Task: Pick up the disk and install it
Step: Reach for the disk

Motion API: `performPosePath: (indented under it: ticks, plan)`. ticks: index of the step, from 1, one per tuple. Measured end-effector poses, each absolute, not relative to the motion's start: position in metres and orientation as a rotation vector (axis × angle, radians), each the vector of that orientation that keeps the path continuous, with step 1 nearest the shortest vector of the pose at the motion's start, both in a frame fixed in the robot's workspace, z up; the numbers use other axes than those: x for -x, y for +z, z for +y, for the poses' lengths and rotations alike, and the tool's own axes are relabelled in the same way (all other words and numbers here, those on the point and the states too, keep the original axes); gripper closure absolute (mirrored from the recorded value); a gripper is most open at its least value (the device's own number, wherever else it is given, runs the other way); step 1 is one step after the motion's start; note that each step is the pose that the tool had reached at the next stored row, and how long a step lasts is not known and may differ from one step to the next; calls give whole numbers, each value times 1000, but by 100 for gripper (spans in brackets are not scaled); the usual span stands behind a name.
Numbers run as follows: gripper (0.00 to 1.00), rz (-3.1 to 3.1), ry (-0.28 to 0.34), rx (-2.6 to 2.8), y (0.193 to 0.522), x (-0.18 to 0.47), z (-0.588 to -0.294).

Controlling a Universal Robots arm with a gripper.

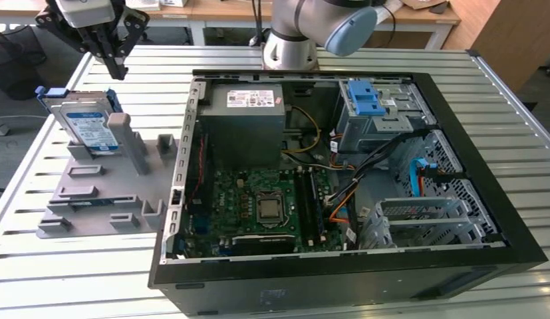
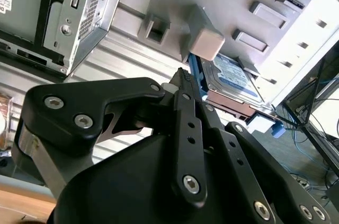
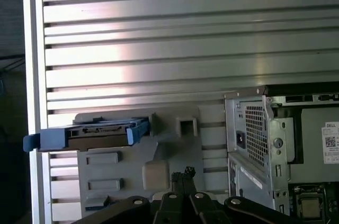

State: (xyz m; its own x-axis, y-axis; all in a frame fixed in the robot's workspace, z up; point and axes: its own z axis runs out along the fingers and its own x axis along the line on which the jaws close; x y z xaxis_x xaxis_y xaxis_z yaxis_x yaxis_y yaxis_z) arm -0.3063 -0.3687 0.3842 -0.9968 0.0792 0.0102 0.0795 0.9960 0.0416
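Hovering over the far corner at the exterior view's left, the end effector (image 1: 116,72) points straight down. Its fingers are drawn narrow, tips together, and it holds nothing. Just below it, and not touching it, the disk (image 1: 86,126) stands on edge in a grey holder plate (image 1: 97,199). The disk's white-and-blue label faces the camera, and blue rails run along its edges. A grey post (image 1: 124,136) on the plate rises just beside the disk. The plate lies flat on a slatted metal surface (image 1: 26,219). Next to the plate, toward the exterior view's right, an open computer case (image 1: 514,219) lies on its side. Inside the case, from left to right, are a grey power-supply box (image 1: 253,126) above a green motherboard (image 1: 257,199), then a blue latch piece (image 1: 368,100) on a metal cage. The arm's base (image 1: 290,46) stands behind the case.
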Motion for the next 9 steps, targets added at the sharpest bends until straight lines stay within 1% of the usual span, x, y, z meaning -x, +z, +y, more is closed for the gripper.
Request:
performPosePath:
  ticks: [9]
  plan:
    - [89, -3130, -66, 124, 383, 329, -364]
